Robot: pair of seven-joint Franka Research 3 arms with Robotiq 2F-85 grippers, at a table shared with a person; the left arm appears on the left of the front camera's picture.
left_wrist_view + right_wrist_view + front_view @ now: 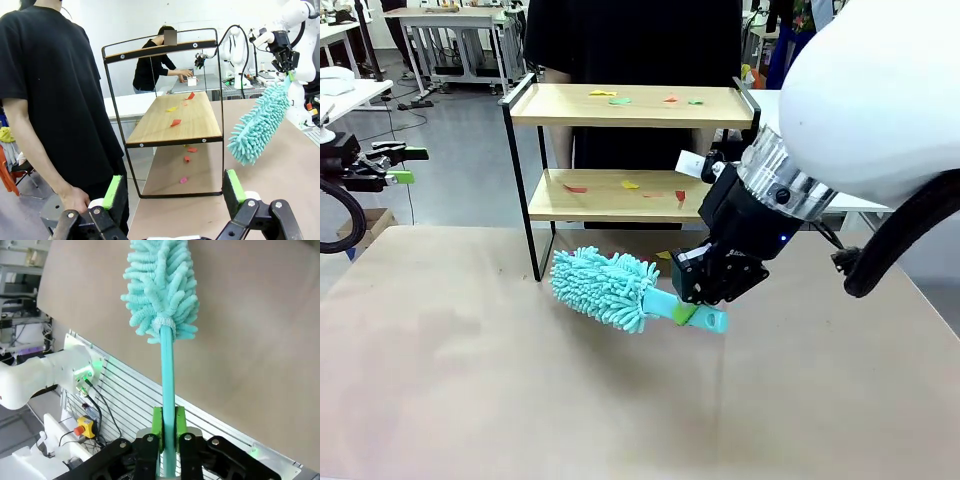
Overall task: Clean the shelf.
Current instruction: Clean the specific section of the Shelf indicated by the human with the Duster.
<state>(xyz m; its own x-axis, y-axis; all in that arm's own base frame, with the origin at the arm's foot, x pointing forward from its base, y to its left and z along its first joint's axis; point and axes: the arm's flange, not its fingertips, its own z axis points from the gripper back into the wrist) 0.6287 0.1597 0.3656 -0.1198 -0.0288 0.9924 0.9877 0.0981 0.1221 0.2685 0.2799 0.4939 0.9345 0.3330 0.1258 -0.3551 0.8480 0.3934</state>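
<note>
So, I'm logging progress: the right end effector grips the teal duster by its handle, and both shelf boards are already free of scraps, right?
No. The right end effector grips the teal duster by its handle, but coloured scraps lie on both shelf boards, as the front view shows.

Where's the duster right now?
In the front view, the teal duster hangs over the table in front of the shelf, held by the right gripper.
</note>
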